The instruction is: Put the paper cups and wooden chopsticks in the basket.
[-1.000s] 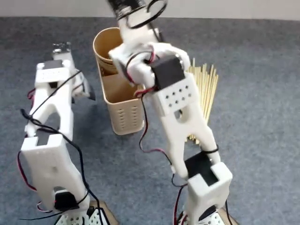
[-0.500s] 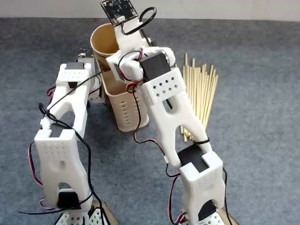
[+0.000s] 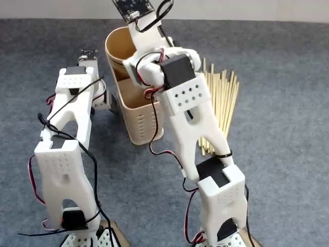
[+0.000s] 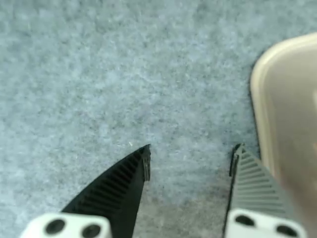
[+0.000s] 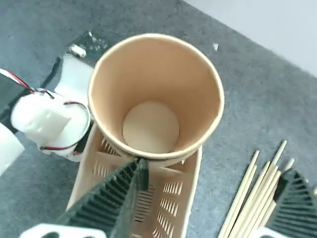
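High view is showing the paper cup (image 3: 119, 43) standing upright in the far end of the basket (image 3: 141, 123), with its open mouth facing up. The right arm (image 3: 190, 108) is leaning over the basket and the left arm (image 3: 72, 118) is standing on the basket's other side. Right wrist view is looking straight down into the cup (image 5: 156, 94), and its pale round bottom is showing. The right jaws are gaping wide apart and are holding nothing. One of them is hanging over the basket (image 5: 183, 198), just short of the cup's rim, and the other is hanging over the wooden chopsticks (image 5: 252, 193). The cup is sitting past the tips, not between them. The chopsticks (image 3: 226, 98) are lying flat in a loose bunch on the table (image 3: 288, 62), just beside the basket on the right arm's side. Left wrist view is showing the left jaws apart too, with bare grey table (image 4: 124, 74) lying between them. The basket's pale wall (image 4: 287, 109) is rising right next to one of them, and I cannot tell if they are touching. A wide stretch of grey table is showing past the chopsticks and beyond the left arm. The table's far edge is running just behind the cup.
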